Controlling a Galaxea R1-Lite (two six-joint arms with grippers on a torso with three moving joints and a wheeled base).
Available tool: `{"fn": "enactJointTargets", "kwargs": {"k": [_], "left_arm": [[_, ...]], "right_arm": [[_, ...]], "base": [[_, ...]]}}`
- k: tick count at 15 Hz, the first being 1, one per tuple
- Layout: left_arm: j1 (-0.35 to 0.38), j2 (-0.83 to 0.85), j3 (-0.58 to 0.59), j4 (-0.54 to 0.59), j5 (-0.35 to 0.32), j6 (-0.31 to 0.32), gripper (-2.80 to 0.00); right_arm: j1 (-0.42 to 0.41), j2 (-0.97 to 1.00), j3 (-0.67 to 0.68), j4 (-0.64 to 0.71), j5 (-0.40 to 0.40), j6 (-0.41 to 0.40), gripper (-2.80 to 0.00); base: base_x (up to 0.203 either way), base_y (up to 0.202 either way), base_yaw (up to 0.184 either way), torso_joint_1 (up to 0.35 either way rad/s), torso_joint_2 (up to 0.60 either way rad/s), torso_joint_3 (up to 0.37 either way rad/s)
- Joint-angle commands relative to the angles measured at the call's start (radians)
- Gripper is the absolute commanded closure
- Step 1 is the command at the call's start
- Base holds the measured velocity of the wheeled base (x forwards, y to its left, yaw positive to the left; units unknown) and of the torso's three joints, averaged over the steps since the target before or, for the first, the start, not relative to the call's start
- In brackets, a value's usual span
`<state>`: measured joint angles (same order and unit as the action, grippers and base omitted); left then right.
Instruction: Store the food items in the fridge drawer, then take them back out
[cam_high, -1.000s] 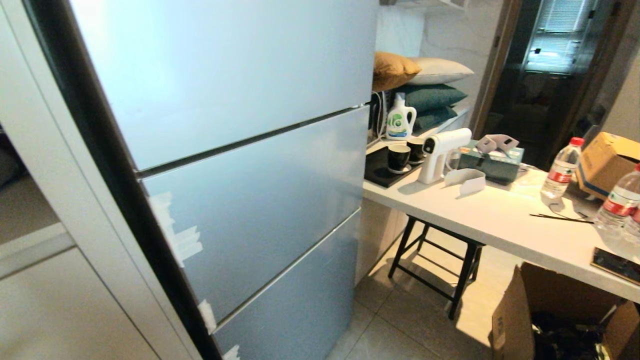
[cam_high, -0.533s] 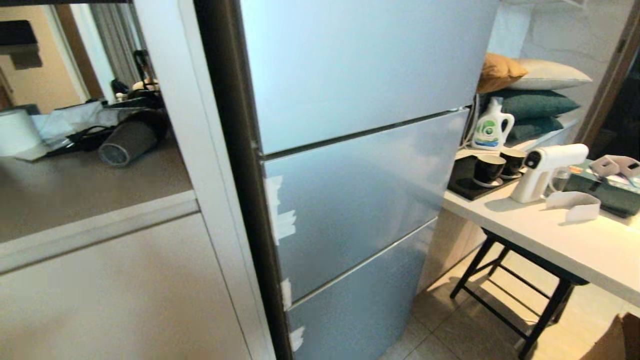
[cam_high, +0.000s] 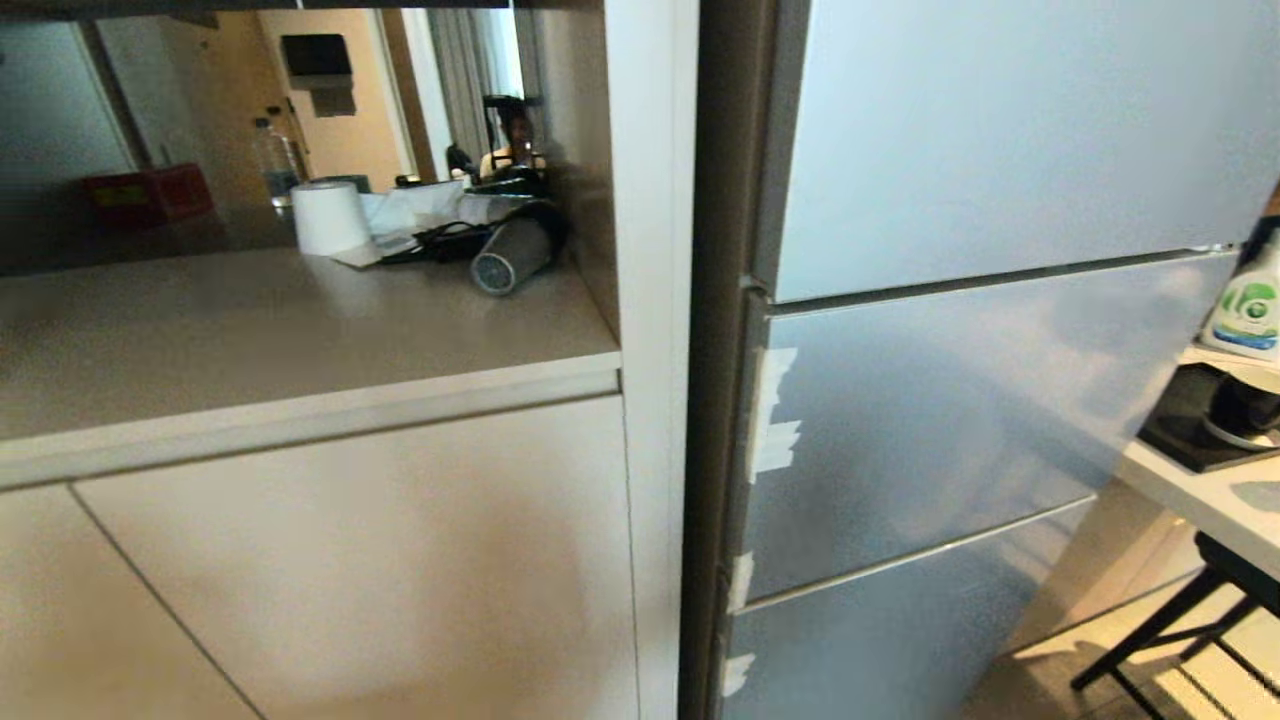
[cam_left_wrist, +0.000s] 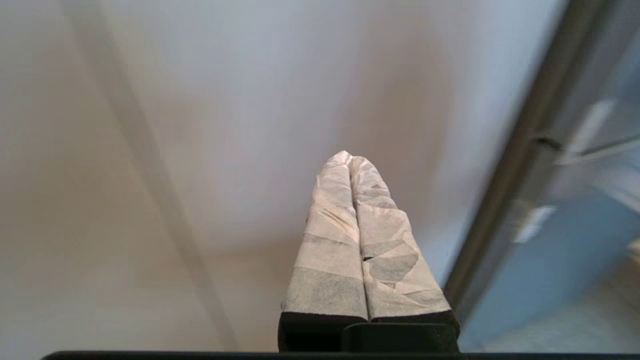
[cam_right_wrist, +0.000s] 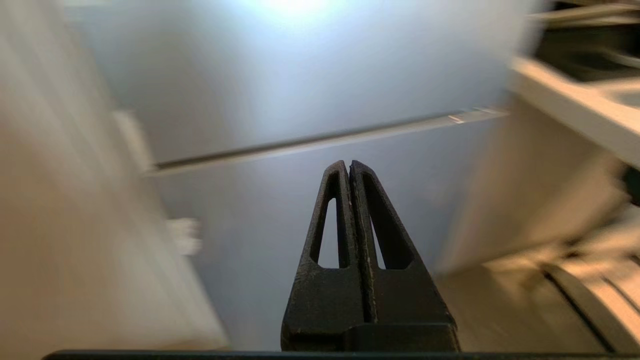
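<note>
We face closed fridge (cam_high: 1000, 400), beige cabinet (cam_high: 350, 560) on our left. Left pincer (cam_left_wrist: 349, 159) pressed together, empty; right pincer (cam_right_wrist: 348, 165) likewise, before fridge.

The right gripper (cam_right_wrist: 349, 167), black fingers pressed together and empty, points at the silver-blue fridge front (cam_right_wrist: 280, 90). A horizontal door seam (cam_right_wrist: 320, 142) crosses mid-frame; a white table edge (cam_right_wrist: 570, 107) sits upper right.
</note>
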<state>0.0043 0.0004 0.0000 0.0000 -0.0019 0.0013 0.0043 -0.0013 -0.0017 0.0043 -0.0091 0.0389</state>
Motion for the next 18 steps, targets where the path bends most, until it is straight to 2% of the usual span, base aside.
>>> {"fn": "enactJointTargets", "kwargs": {"k": [1,11,18], "left_arm": [[0.000,0.000,0.000,0.000,0.000,0.000,0.00],[0.000,0.000,0.000,0.000,0.000,0.000,0.00],[0.000,0.000,0.000,0.000,0.000,0.000,0.00]], "right_arm": [[0.000,0.001,0.000,-0.001,0.000,0.001,0.00],[0.000,0.001,0.000,0.000,0.000,0.002,0.00],[0.000,0.001,0.000,0.000,0.000,0.002,0.00]], "base": [[0.002,-0.006,0.174,0.006,0.01,0.002],[0.000,-0.008,0.166,0.004,0.00,0.003],[0.000,0.000,0.010,0.000,0.00,0.000]]}}
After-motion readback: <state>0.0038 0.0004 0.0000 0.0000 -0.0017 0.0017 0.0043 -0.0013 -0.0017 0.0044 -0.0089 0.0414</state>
